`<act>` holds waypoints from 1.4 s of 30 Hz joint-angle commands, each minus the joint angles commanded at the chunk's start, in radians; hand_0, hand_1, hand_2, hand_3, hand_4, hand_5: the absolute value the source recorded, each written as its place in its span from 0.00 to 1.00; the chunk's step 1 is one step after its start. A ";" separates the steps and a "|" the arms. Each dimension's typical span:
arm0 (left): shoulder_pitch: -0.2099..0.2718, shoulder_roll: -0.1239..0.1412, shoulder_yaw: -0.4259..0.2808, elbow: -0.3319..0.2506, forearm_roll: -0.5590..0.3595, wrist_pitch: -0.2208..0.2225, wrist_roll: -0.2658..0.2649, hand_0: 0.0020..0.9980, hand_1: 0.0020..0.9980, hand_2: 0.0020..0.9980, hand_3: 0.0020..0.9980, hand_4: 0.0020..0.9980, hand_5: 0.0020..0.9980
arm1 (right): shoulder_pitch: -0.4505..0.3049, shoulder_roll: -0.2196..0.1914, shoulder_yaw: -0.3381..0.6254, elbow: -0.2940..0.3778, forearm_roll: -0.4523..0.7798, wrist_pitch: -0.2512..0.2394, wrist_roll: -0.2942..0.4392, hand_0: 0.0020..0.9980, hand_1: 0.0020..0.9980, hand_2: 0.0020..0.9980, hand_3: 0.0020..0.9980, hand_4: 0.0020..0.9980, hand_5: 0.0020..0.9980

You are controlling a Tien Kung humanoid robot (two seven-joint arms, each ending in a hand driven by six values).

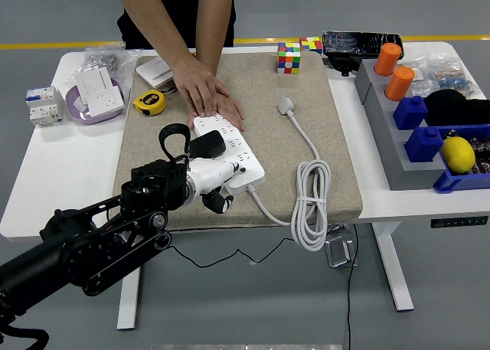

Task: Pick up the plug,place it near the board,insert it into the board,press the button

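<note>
Left hand low over the near end of the board, white palm and dark fingers curled down at the strip's 7 o'clock corner; nothing visibly in its grip, though how tightly the fingers are closed cannot quite be made out. Wrist rolled inward, black forearm running back to 8 o'clock and off the lower left corner. Right arm nowhere in view.

Black plug already seated on the board's left side, just at 12 o'clock from the hand, so picking, placing and inserting look done. Step in hand, by judgement: pressing the button. Button itself too small to pick out; probably at the near end, under or beside the hand. Next move calls for one fingertip brought straight down on the switch, with a short firm push and no sideways drag on the strip.

Farther out, at 12 o'clock, a person's hand flat on the board's far end, steadying it on the mat. White cable coiled at 3 o'clock, its own plug end lying loose at 1 o'clock, the coil's near end hanging over the table's front edge.
</note>
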State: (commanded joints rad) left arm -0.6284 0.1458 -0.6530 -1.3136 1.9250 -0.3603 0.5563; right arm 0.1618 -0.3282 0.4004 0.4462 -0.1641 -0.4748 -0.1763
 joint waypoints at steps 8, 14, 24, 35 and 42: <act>-0.001 0.006 0.031 0.007 -0.002 -0.012 -0.007 0.12 0.06 0.17 0.96 0.46 0.14 | -0.002 0.001 -0.002 0.001 0.000 0.000 0.001 1.00 0.96 0.89 0.92 1.00 1.00; -0.003 0.009 0.048 0.008 -0.007 -0.019 -0.008 0.12 0.06 0.17 0.96 0.46 0.14 | -0.003 0.000 -0.003 0.000 0.001 0.000 0.001 1.00 0.96 0.89 0.92 1.00 1.00; 0.006 0.009 0.008 -0.001 0.023 -0.010 -0.012 0.12 0.06 0.17 0.95 0.46 0.15 | -0.002 0.000 -0.001 0.000 0.000 0.000 0.000 1.00 0.96 0.89 0.92 1.00 1.00; 0.155 0.058 -0.187 -0.237 0.107 0.229 -0.102 0.25 0.34 0.44 0.66 0.50 0.11 | -0.007 0.007 0.011 -0.001 -0.003 0.000 -0.001 1.00 0.96 0.89 0.92 1.00 1.00; 0.287 0.035 -0.393 -0.377 -0.146 0.313 -0.306 0.80 0.78 0.76 0.80 0.96 0.44 | -0.008 0.011 0.025 -0.001 -0.007 0.001 -0.001 1.00 0.96 0.89 0.92 1.00 1.00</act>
State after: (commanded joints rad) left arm -0.3415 0.1807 -1.0457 -1.6903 1.7786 -0.0469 0.2498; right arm 0.1537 -0.3169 0.4255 0.4454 -0.1712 -0.4739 -0.1770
